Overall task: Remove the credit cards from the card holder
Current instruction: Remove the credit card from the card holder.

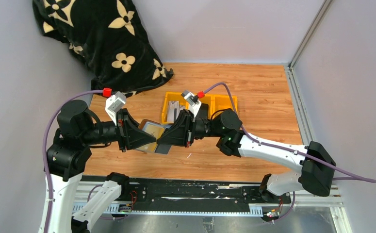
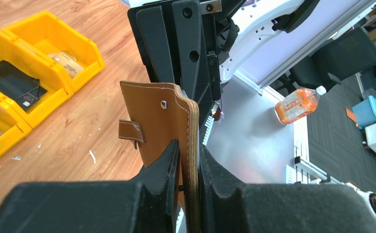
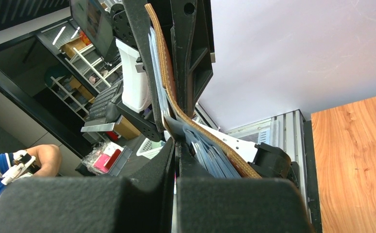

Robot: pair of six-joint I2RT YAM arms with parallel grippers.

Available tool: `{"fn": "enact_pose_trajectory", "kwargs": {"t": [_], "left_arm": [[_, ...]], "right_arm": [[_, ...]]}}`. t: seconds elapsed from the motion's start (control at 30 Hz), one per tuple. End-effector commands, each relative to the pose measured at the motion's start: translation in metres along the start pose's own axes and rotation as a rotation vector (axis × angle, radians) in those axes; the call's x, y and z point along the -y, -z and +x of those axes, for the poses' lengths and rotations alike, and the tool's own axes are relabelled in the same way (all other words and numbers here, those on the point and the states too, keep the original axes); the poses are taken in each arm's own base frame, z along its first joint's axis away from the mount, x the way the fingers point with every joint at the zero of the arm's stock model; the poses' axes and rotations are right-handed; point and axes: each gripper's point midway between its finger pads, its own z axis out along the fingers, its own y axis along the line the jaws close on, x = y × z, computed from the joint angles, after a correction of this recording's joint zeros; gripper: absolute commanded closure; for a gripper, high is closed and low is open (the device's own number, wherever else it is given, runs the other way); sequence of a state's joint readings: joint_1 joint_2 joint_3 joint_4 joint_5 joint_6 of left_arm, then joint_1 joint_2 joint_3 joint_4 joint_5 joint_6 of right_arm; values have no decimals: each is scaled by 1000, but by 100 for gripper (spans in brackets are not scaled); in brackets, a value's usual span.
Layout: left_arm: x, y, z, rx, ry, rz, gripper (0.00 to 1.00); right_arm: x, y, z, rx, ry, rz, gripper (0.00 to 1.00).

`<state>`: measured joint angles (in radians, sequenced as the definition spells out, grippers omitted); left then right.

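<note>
One brown leather folding card holder (image 2: 159, 121); left gripper (image 2: 188, 165) clamps its edge; right gripper (image 3: 176, 150) pinched fully closed at its grey inside.

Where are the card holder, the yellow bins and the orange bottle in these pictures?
card holder (image 2: 156, 121): left wrist view, brown outer leather face.
yellow bins (image 2: 81, 43): left wrist view, a side wall.
orange bottle (image 2: 297, 104): left wrist view, its body.

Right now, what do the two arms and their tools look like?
Both the left arm and right arm have white links and chunky black joint housings. A purple cable with a red connector runs along each. Each carries a pale camera block at the wrist. The left tool and right tool have matte black wedge-shaped fingers.
</note>
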<state>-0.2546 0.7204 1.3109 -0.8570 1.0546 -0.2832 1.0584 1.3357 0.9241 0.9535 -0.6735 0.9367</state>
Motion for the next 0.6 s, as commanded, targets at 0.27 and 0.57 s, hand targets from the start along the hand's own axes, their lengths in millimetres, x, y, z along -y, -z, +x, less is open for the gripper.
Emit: {"fn": "enact_pose_trajectory", "kwargs": {"t": [0.27, 0.57], "left_arm": [[30, 7, -8, -1, -11, 91, 88], [30, 8, -10, 5, -11, 85, 98]], "right_arm": [[6, 9, -7, 46, 53, 74, 100], [4, 5, -5, 3, 55, 67, 97]]}}
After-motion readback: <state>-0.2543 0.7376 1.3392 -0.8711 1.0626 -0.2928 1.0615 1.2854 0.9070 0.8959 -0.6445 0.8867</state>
